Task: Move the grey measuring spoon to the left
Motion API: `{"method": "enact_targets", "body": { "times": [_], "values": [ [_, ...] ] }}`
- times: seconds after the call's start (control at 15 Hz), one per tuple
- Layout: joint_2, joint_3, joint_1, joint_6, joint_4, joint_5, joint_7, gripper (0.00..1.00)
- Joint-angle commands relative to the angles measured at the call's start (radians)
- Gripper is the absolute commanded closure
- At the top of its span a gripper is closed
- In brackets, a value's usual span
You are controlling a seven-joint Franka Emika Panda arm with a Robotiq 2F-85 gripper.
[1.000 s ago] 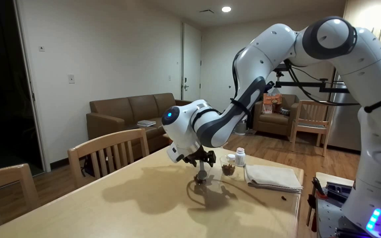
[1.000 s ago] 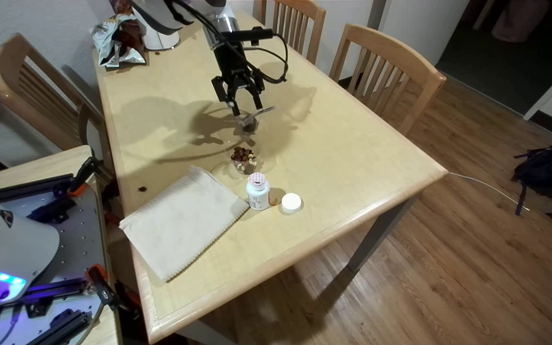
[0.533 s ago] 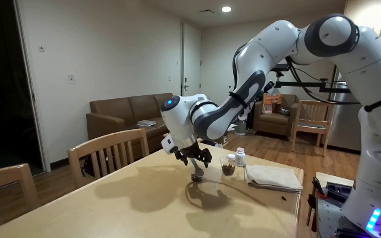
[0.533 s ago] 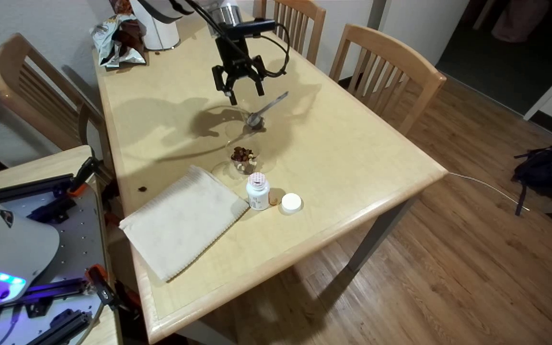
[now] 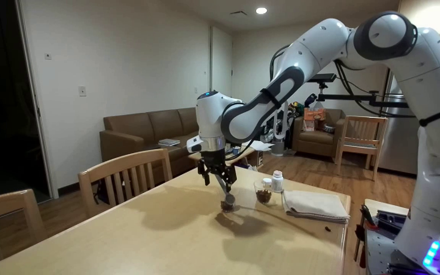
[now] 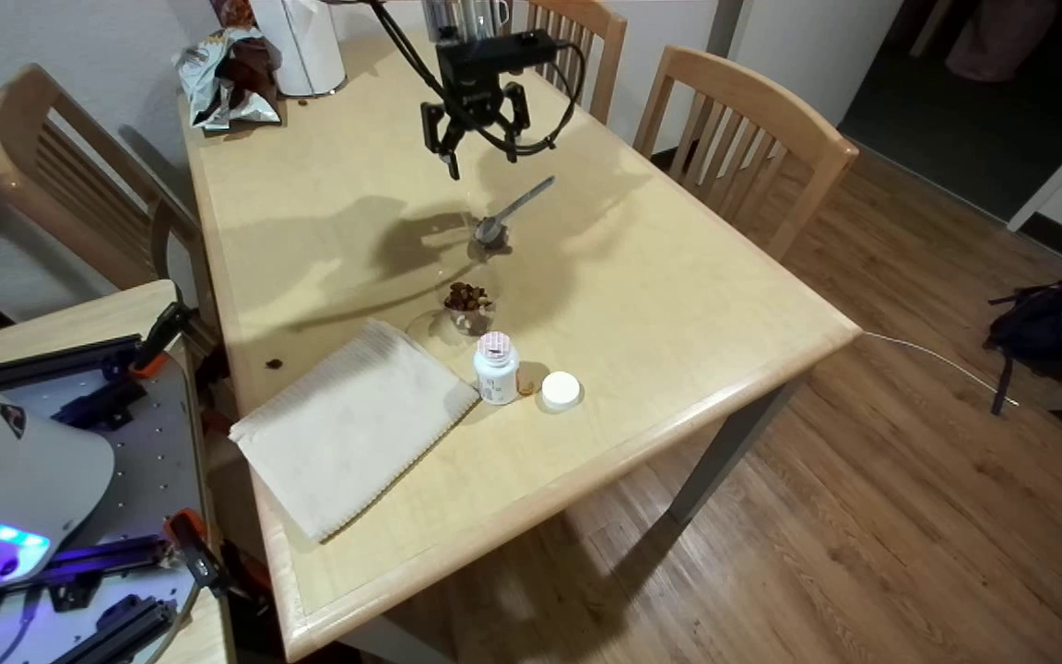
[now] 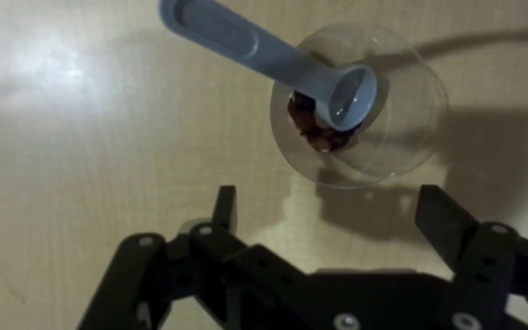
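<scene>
The grey measuring spoon (image 6: 524, 197) leans in a small clear cup (image 6: 474, 256) of dark brown pieces, handle tilted up and outward. In the wrist view the spoon (image 7: 268, 55) lies across the upper part of the clear cup (image 7: 410, 151), its round bowl over the brown pieces. It also shows in an exterior view (image 5: 229, 199), its handle partly behind a finger. My gripper (image 7: 328, 195) is open, with nothing between its fingers. It points down above the table, apart from the spoon. It also shows open in both exterior views (image 5: 217, 186) (image 6: 483, 166).
A second clear cup of brown pieces (image 6: 469, 307) stands close by. Beyond it are a white bottle (image 6: 496, 371), a white lid (image 6: 560, 391) and a folded cloth (image 6: 356, 429). A dark brown lump (image 6: 274, 364) lies near the table edge. A foil bag (image 6: 231, 78) stands at the far end.
My gripper has risen off the spoon and turned from tilted to upright, fingers slightly wider apart. The spoon has swung so its handle slants up, then stayed still in the cup.
</scene>
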Motion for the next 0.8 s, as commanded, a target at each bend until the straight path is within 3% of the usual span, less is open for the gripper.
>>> {"method": "enact_targets", "body": {
  "times": [0.0,0.07,0.73],
  "values": [
    [-0.022,-0.006,-0.048,0.059,-0.06,0.1,-0.04,0.0],
    [-0.001,-0.023,-0.008,0.02,-0.014,0.059,-0.011,0.0],
    [-0.001,-0.026,-0.023,0.031,-0.03,0.079,-0.015,0.0]
  ]
}}
